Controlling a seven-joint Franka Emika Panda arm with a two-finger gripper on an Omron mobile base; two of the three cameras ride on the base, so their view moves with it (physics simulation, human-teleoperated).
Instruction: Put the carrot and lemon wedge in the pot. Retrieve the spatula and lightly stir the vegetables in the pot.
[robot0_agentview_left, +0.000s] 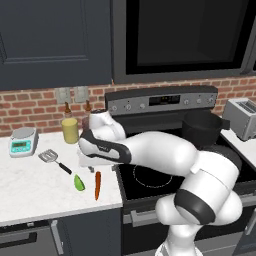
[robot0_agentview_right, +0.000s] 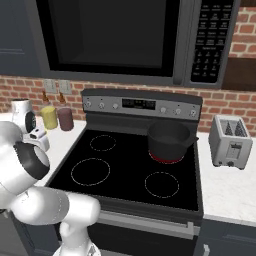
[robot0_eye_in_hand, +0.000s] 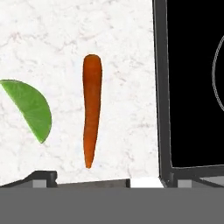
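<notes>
I have the gripper (robot0_agentview_left: 91, 169) spread wide open and empty, hanging above the counter (robot0_agentview_left: 35, 185) just left of the stove (robot0_agentview_right: 130, 170). Below it the carrot (robot0_eye_in_hand: 92, 109) lies flat on the counter beside the stove's edge, the lemon wedge (robot0_eye_in_hand: 30, 109) just beyond it, apart. The spatula (robot0_agentview_left: 54, 160) rests farther from the stove. The pot (robot0_agentview_right: 169, 140) sits on the stove's back right burner.
</notes>
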